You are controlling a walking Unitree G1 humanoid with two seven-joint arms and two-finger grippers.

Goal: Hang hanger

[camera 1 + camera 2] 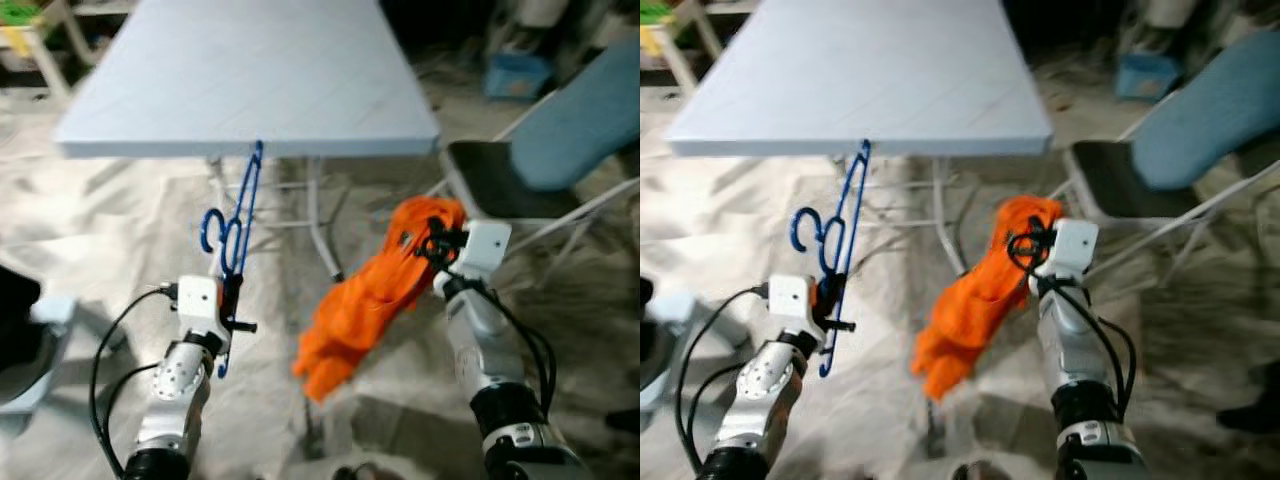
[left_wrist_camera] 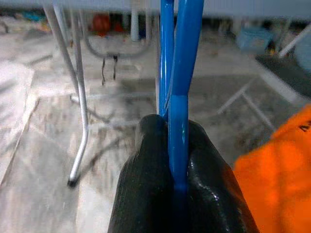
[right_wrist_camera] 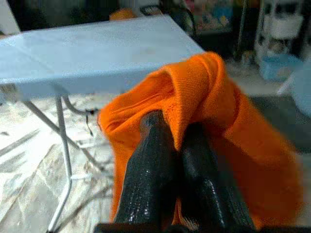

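A cluttered storage or utility room in a home: a folding table (image 1: 250,80) on metal legs, a folding chair (image 1: 520,190) beside it, pale sheeting (image 1: 90,240) over the floor (wrinkled throughout), and shelving (image 3: 284,29) with a blue bin (image 1: 515,72) in the dim background.

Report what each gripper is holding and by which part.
Left gripper: shut on the blue hanger, clamping one of its sloping arms, hook end up. Right gripper: shut on the orange garment, pinching a bunched fold at its top.
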